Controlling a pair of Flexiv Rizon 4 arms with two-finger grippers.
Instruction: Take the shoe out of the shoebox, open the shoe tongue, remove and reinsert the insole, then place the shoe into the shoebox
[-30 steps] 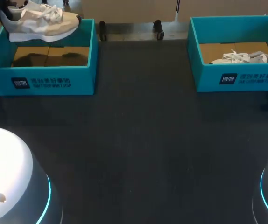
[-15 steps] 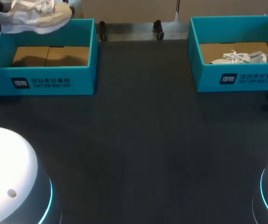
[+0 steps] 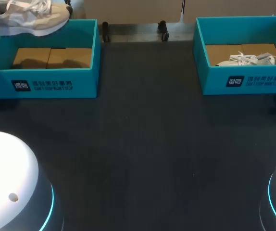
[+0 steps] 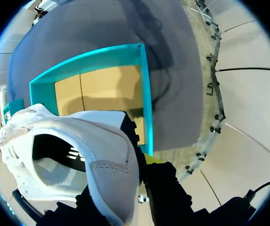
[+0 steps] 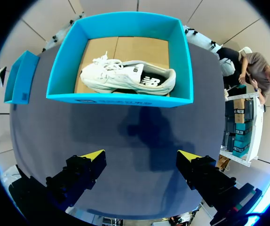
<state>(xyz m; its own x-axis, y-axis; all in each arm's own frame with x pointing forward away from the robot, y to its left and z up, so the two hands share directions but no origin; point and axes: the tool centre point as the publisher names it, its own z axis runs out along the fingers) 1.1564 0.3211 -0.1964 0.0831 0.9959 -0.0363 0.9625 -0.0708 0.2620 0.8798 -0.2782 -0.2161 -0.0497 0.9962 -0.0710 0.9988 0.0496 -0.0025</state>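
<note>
A white and beige shoe (image 3: 30, 17) hangs in the air over the far left rim of the left teal shoebox (image 3: 44, 84), whose cardboard floor is bare. In the left wrist view my left gripper (image 4: 142, 162) is shut on the heel wall of this shoe (image 4: 78, 160), opening towards the camera, with the box (image 4: 144, 94) below. The right teal shoebox (image 3: 244, 82) holds a second white shoe (image 3: 246, 59) lying on its side. My right gripper (image 5: 141, 156) hovers open above the table in front of that box (image 5: 121, 99), well short of the shoe (image 5: 128, 77).
The dark table mat (image 3: 143, 144) stretches between the two boxes and towards the front. My arms' white rounded bases (image 3: 8, 183) fill the front corners.
The left gripper has carried the shoe up and to the left, away from the middle of the left box. The right gripper and the right box are unchanged.
</note>
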